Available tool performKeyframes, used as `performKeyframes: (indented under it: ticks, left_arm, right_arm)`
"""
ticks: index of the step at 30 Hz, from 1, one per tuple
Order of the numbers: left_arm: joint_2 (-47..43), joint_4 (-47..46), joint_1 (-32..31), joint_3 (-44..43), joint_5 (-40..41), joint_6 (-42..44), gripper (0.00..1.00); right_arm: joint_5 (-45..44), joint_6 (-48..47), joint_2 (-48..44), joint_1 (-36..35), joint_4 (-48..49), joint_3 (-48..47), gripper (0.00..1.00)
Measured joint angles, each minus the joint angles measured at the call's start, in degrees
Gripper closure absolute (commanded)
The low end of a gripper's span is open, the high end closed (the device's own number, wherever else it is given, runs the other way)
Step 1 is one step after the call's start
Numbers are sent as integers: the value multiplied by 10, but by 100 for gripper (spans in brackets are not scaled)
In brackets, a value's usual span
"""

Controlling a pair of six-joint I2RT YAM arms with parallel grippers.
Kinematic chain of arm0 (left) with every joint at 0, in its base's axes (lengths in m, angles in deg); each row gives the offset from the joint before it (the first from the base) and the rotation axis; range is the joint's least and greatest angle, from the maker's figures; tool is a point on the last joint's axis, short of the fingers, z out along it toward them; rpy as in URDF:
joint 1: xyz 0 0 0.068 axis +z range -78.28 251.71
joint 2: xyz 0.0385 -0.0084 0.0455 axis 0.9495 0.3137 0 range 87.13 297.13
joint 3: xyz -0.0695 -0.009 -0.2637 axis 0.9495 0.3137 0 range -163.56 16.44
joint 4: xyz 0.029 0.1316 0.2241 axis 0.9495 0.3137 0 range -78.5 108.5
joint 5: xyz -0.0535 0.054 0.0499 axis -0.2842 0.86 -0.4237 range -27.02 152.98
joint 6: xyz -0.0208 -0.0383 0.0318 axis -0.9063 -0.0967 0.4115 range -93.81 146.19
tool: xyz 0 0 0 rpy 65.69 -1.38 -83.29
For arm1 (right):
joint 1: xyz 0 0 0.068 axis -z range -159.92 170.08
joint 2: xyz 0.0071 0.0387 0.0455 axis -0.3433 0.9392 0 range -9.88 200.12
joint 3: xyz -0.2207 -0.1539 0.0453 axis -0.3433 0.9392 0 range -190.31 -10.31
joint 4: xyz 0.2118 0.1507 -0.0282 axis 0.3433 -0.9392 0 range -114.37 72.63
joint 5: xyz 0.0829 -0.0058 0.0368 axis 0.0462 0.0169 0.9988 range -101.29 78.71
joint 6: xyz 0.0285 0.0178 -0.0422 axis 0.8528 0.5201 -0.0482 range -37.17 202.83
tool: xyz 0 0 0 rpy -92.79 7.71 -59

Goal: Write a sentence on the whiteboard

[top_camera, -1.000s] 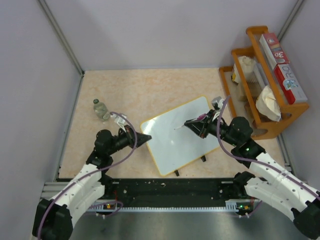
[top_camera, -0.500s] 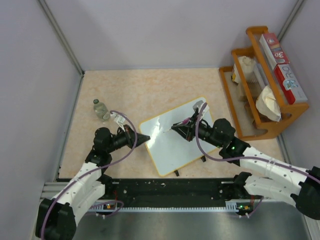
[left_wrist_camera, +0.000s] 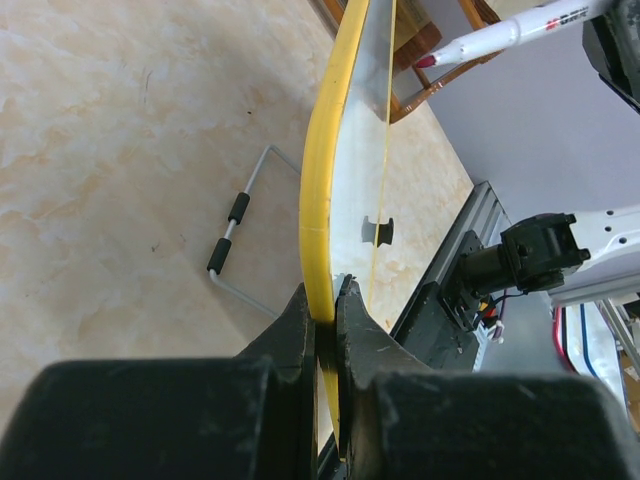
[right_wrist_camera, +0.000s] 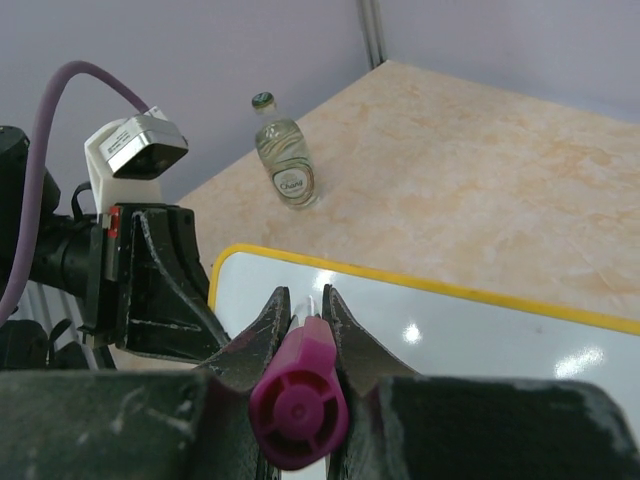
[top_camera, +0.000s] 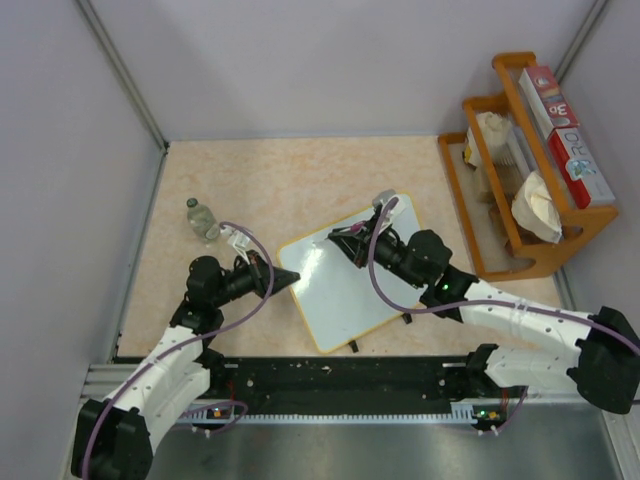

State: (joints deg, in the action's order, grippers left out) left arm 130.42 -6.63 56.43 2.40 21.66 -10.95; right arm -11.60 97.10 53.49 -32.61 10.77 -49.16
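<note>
Two tools, both closed tight. The left tool [top_camera: 293, 280] pinches the yellow rim at the left corner of the whiteboard [top_camera: 350, 295]. The right tool [top_camera: 345, 240] clamps a marker [right_wrist_camera: 298, 412], purple butt end towards its wrist, tip over the board's far left part; whether it touches I can't tell. The board sits skewed mid-table [top_camera: 280, 175], with black clips [top_camera: 353, 346] on its near edge and a wire stand [left_wrist_camera: 232, 238] beneath. A small glass bottle [top_camera: 203, 219] stands well off to the left. A wooden rack [top_camera: 530, 268] with boxes stands at the right.
</note>
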Motion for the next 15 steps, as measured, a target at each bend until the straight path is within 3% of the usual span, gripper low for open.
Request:
performKeyframes:
  ticks: [15]
  left_arm:
    - [2, -1, 2, 0, -4, 0, 100]
  right_arm:
    - [-31, 8, 53, -1, 7, -26, 100]
